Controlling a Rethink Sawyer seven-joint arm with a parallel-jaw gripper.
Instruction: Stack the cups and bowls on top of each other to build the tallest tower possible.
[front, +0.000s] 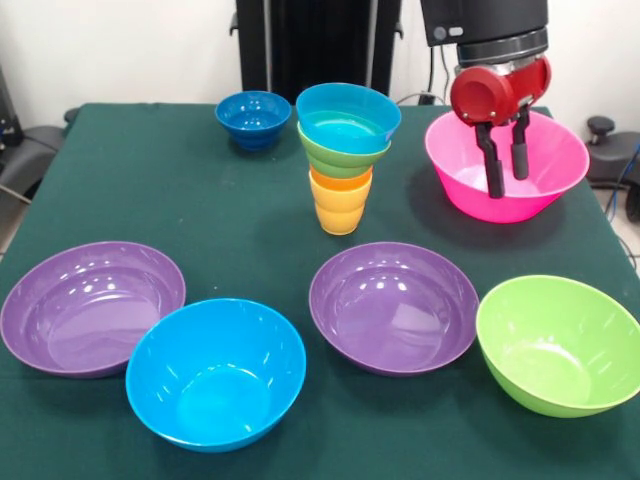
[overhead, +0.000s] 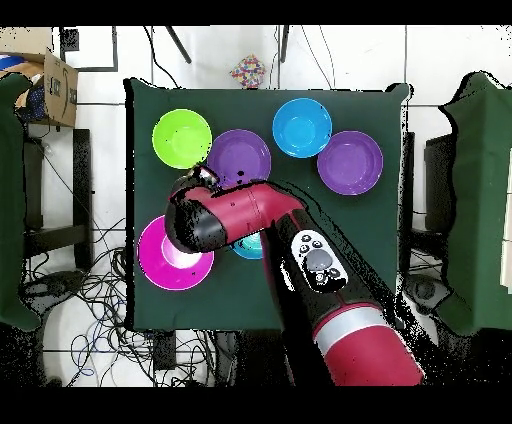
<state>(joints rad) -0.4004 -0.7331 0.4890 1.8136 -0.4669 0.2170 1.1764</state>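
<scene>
The red-and-black pincer hangs with its two dark fingers spread, empty, in front of the glossy pink plastic bowl. Just beside that bowl stands the tower: ribbed orange and yellow cups nested, small green and light blue bowls on top. The small dark blue bowl sits beyond the tower from the pink one.

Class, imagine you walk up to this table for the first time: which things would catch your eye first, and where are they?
Probably the tower at the table's middle: two orange cups under a small green bowl and a light blue bowl. Next, the gripper, fingers apart, hanging in front of the pink bowl beside it. Four large bowls line the near edge, among them a bright green bowl.
</scene>
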